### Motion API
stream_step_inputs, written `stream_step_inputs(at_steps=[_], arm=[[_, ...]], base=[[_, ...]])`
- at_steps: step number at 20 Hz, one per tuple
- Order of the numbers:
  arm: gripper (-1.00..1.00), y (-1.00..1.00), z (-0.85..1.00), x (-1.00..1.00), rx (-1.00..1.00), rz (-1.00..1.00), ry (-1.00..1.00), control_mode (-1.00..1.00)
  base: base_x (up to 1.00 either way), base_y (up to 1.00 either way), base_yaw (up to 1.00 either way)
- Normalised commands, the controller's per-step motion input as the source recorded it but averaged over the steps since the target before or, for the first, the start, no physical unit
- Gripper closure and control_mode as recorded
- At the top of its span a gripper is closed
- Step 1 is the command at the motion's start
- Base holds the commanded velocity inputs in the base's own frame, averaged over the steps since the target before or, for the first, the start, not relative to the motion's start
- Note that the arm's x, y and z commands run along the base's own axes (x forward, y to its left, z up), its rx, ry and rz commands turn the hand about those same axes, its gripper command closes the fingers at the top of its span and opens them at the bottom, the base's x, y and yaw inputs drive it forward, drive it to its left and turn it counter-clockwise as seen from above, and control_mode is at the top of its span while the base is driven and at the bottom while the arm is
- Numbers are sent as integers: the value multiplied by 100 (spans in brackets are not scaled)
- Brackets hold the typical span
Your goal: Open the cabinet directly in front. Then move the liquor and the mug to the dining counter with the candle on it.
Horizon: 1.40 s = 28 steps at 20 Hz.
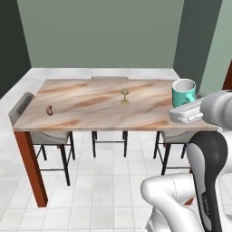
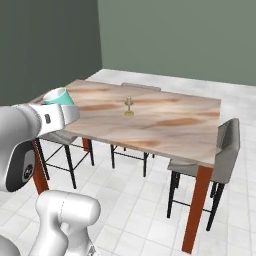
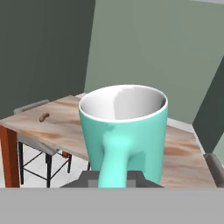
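The end effector (image 3: 113, 177) is clamped on the handle of the teal mug (image 1: 183, 92), holding it upright in the air at the near corner of the dining tabletop (image 1: 90, 108), well apart from the candle (image 1: 124, 95) at mid-top and the small brown lumpy item (image 1: 50, 110) near the far end. To place it well, the mug should probably be carried further over the marble surface, kept level, and lowered until its base sits flat before the fingers release. Setting it short risks the edge; the liquor bottle cannot be seen here.
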Motion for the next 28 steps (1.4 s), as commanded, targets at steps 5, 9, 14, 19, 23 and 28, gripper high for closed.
stream_step_inputs(at_steps=[5,9,14,19,23,28], arm=[[100,0,0,0,0,0,0,100],[100,0,0,0,0,0,0,100],[100,0,0,0,0,0,0,100],[100,0,0,0,0,0,0,100],[100,0,0,0,0,0,0,100],[100,0,0,0,0,0,0,100]], base=[[39,47,-13],[47,49,-15],[54,42,-12],[54,27,-8],[50,16,-6],[44,18,-6]])
